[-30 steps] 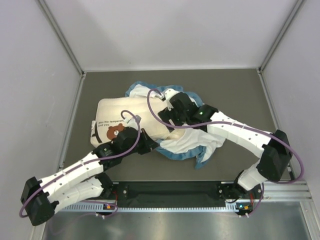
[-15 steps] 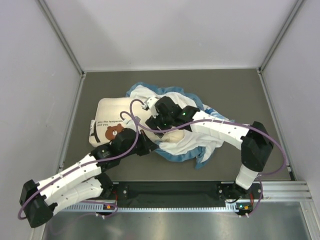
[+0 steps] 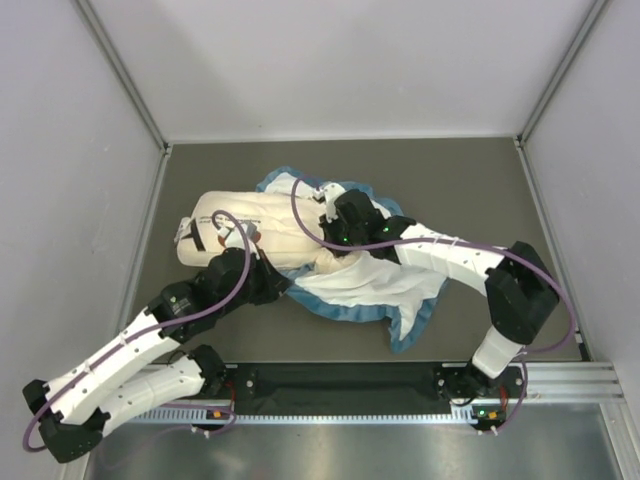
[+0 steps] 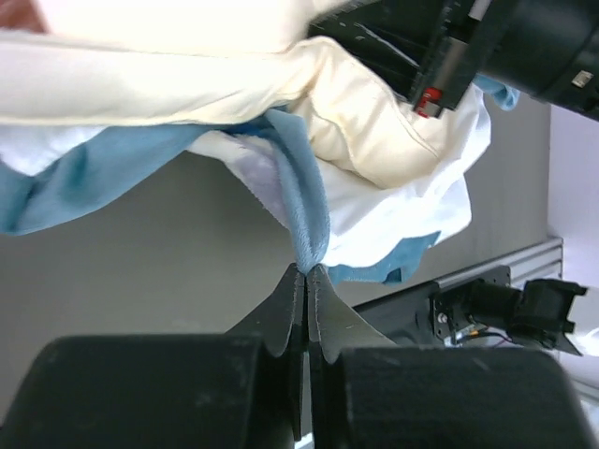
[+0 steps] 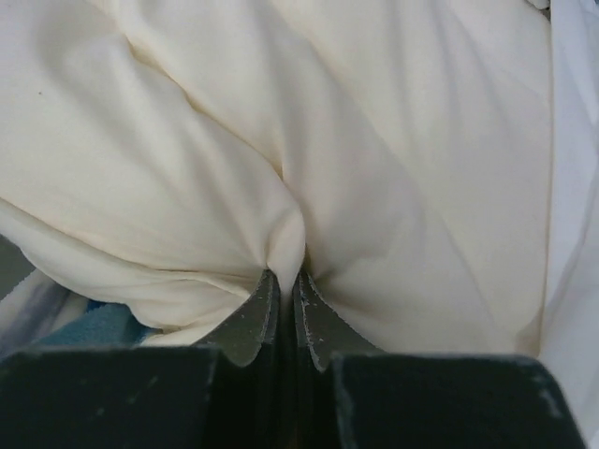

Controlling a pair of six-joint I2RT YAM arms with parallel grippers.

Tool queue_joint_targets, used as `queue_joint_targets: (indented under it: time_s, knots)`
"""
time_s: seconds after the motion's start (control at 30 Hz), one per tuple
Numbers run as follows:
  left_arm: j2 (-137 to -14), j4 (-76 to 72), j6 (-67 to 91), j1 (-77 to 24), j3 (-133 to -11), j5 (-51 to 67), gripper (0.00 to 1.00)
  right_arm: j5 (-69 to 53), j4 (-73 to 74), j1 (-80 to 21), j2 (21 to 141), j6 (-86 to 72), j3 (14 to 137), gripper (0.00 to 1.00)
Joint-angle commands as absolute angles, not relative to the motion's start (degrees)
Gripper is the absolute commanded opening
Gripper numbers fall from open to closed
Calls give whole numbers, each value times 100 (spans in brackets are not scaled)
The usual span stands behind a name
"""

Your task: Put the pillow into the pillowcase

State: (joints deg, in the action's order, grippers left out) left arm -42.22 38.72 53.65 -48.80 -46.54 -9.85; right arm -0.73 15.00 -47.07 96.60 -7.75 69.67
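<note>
Pillow (image 3: 272,218) farther left, partly in pillowcase (image 3: 372,290)

Overhead view looking down, wrist views close, all sharing pillow (image 3: 275,215)

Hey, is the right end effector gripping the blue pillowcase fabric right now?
No, the right wrist view shows the right end effector shut on a bunched fold of the cream pillow.
</note>
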Motion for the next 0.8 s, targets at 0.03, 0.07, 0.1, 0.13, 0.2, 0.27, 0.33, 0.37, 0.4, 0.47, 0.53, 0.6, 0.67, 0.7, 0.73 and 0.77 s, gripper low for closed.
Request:
queue_joint_targets:
  time_s: [0.03, 0.07, 0.1, 0.13, 0.2, 0.27, 0.33, 0.37, 0.4, 0.47, 0.53, 0.6, 0.67, 0.7, 0.73, 0.77]
  knots:
    - [-3639, 4148, 5238, -4904, -5633, -1774, 0, 1431, 2908, -3991, 9634, -826, 6170, 0]
    - [-3639, 4331, 5247, -4896, -5660, -1888, 0, 1537, 2979, -3964, 9476, -852, 6153, 0]
    - [-3647, 4394, 5238, -4904, -5686, -2046, 0, 1625, 3014, -3946, 9396, -853, 6144, 0]
    - [-3674, 4473, 5221, -4896, -5704, -2109, 0, 1652, 3076, -3955, 9309, -835, 6152, 0]
    - [-3805, 4561, 5221, -4896, -5669, -2153, 0, 1521, 3190, -3972, 8975, -809, 6248, 0]
    - [-3990, 4474, 5195, -4896, -5511, -2075, 0, 1520, 3374, -4095, 8607, -809, 6363, 4]
    - [-4191, 4106, 5090, -4896, -5275, -1725, 0, 1486, 3524, -4296, 8421, -809, 6635, 11]
    - [-4288, 3991, 5089, -4896, -5213, -1636, 0, 1459, 3611, -4376, 8307, -800, 6740, 29]
    - [-4367, 3834, 5098, -4904, -5160, -1548, 1, 1433, 3752, -4464, 8288, -765, 6933, 42]
    - [-4622, 3666, 5054, -4896, -5054, -1275, 7, 1345, 3893, -4675, 8314, -765, 7101, 74]
    - [-4772, 3569, 5036, -4904, -5027, -1178, 25, 1179, 3938, -4711, 8315, -852, 7198, 80]
    - [-4799, 3560, 4958, -4904, -5019, -1134, 46, 1073, 3842, -4711, 8280, -922, 7137, 81]
    - [-4764, 3577, 4896, -4904, -5036, -1134, 57, 958, 3788, -4711, 8192, -993, 7076, 80]
    - [-4738, 3621, 4861, -4904, -5054, -1160, 61, 923, 3753, -4702, 8148, -1089, 7049, 80]
    - [-4694, 3795, 4791, -4896, -5132, -1212, 66, 966, 3736, -4693, 8078, -1168, 7031, 79]
    - [-4667, 3910, 4773, -4896, -5185, -1387, 68, 1071, 3770, -4659, 8068, -1369, 7031, 77]
